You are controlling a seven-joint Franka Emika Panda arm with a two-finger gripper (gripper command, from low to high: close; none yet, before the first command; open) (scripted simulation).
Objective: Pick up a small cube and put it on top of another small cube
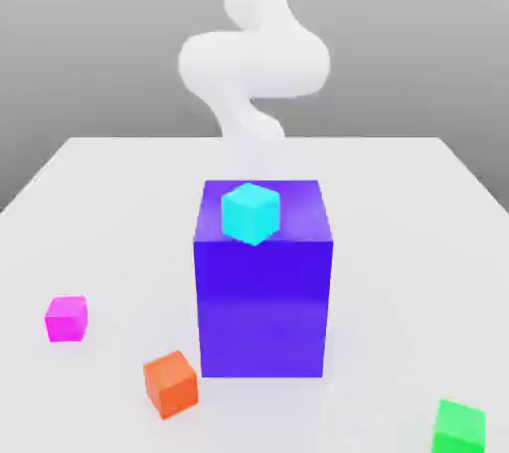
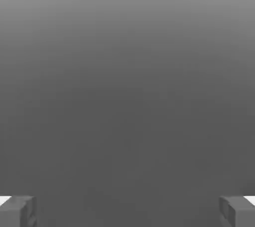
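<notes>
Hand view shows end effector (image 2: 127,211) spread wide, no cube between its fingers.

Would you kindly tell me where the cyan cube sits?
In the exterior view, the cyan cube rests atop the big blue block at the table's centre.

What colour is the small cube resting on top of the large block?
Cyan: the small cube sits on the purple block, best seen in the exterior view.
</notes>
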